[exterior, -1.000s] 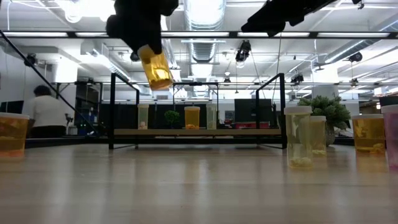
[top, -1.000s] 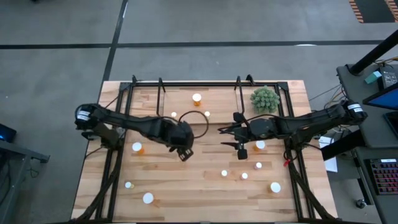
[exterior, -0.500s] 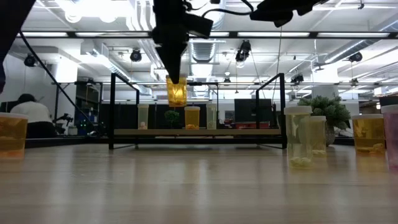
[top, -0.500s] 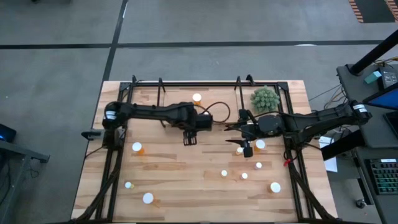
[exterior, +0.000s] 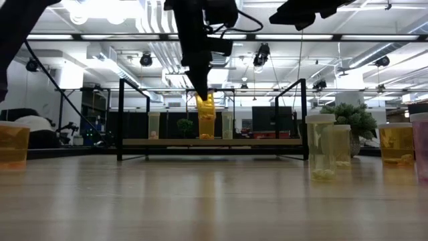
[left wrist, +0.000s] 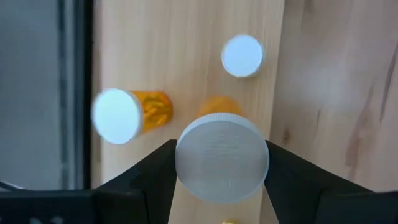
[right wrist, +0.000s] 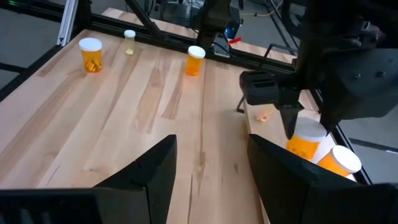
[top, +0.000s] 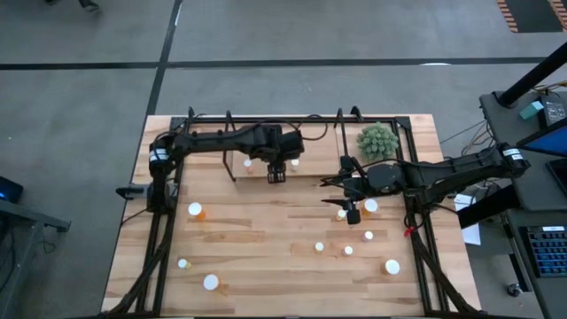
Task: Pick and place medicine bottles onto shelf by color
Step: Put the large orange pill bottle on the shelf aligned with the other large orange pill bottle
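My left gripper (top: pixel 276 170) hangs over the shelf (top: pixel 319 151) at the table's far side, shut on an orange medicine bottle (exterior: pixel 206 107) with a white cap. Three bottles stand on the shelf below: an orange one (top: pixel 281 139) and two pale ones (top: pixel 248 163) (top: pixel 295 162). In the left wrist view the orange one (left wrist: pixel 124 114) and a white cap (left wrist: pixel 242 55) show beyond the held bottle. My right gripper (top: pixel 332 190) waits open over the table's middle right with nothing between its fingers (right wrist: pixel 155 168). My left gripper pinches the bottle's round white cap (left wrist: pixel 222 158) between its two fingers (left wrist: pixel 155 171), one on each side. The fingers come from above, slanting down. The orange body (left wrist: pixel 217 106) hangs below the cap, nearly upright and clear of the shelf board (exterior: pixel 267 142).
Several more bottles stand loose on the table: at the left (top: pixel 195 211) (top: pixel 183 263) (top: pixel 211 282) and at the right (top: pixel 370 206) (top: pixel 368 236) (top: pixel 392 266). A green spiky plant (top: pixel 378 140) stands beside the shelf's right end. Black uprights (exterior: pixel 120 120) frame the shelf.
My left gripper has carried the orange bottle from the table's middle toward the far edge and the right, to above the shelf, and has sunk a little. Its wrist has rolled, and the bottle, tilted before, now hangs nearly upright.
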Controlling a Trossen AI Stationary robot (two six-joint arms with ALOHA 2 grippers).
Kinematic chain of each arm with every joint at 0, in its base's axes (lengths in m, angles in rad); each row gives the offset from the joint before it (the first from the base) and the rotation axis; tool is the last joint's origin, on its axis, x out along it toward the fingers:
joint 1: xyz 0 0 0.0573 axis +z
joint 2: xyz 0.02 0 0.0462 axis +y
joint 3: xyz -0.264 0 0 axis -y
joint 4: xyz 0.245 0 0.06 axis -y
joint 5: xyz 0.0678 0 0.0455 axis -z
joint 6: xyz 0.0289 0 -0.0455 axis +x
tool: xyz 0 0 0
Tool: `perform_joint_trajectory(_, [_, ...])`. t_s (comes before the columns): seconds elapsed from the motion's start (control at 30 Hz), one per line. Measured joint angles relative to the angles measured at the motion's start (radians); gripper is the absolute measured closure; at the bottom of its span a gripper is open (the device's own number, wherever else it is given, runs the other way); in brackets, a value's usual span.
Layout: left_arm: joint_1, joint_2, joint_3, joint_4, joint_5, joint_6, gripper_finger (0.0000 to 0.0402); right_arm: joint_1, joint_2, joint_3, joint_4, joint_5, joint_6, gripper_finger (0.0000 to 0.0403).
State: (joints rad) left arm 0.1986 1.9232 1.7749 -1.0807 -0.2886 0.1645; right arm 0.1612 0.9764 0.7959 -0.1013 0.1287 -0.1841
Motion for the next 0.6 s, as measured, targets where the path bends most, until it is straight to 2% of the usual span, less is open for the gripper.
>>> perform_joint_trajectory(0.17, [0.009, 0.0, -0.023, 0.023, 0.037, -0.001, 0.0211, 0.0, 0.0, 0.0, 0.0, 0.0, -0.004, 0.0216])
perform_joint_trajectory(0.6, [0.019, 0.0, -0.081, 0.061, 0.042, -0.05, 0.0211, 0.0, 0.001, 0.0, 0.0, 0.0, -0.002, 0.0216])
